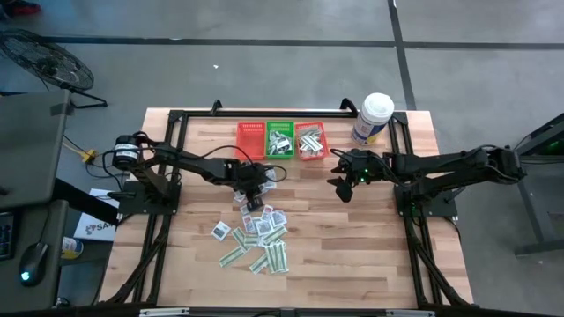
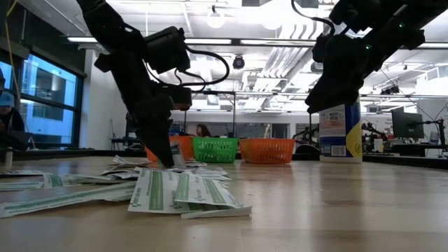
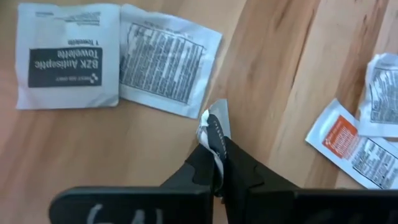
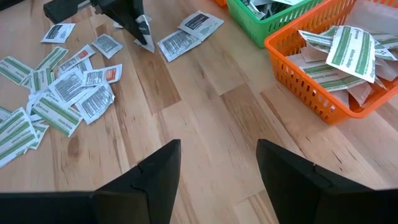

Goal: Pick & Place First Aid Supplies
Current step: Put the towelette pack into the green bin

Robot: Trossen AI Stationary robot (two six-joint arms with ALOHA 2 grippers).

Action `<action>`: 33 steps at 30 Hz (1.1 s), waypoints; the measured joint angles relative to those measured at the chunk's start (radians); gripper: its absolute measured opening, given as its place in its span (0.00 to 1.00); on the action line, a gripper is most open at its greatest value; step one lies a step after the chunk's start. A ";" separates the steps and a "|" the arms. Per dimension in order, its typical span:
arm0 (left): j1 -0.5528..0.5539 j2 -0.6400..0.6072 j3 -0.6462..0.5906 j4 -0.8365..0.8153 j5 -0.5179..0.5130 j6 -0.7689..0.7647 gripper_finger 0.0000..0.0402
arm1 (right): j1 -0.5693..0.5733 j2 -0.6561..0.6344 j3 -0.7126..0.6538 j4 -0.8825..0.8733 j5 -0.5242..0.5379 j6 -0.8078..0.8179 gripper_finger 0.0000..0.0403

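The left gripper (image 3: 214, 163) is clamped on the edge of one small packet (image 3: 214, 127) just above the table, beside the scattered pile (image 1: 256, 236). The pinch is shallow — the packet may slip free during lifting. The right gripper (image 4: 217, 165) hangs wide, empty, near the baskets (image 1: 280, 139).

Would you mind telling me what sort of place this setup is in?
Probably a robotics lab or open workshop: a wooden table on a bare concrete floor, exposed ceiling lights, and a computer monitor in the room behind.
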 joint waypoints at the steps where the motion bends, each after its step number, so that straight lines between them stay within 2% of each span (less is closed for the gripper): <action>1: 0.000 -0.001 0.001 -0.006 0.007 -0.005 0.01 | 0.000 0.000 0.000 0.000 0.000 0.000 0.51; 10: -0.001 -0.022 0.000 -0.041 0.047 -0.039 0.00 | 0.000 0.000 0.000 0.000 0.002 0.004 0.51; 13: -0.001 -0.051 0.003 -0.100 0.053 -0.042 0.00 | 0.000 0.000 0.000 0.002 0.000 0.008 0.51; 17: -0.003 -0.071 0.030 -0.212 0.075 -0.043 0.00 | 0.000 0.000 -0.001 0.010 0.000 0.010 0.51; 27: -0.055 -0.076 0.103 -0.252 0.069 -0.040 0.00 | 0.000 0.001 -0.001 0.017 -0.001 0.009 0.51; 33: -0.054 -0.077 0.170 -0.344 0.059 -0.040 0.00 | 0.000 0.001 -0.001 0.023 -0.012 0.008 0.51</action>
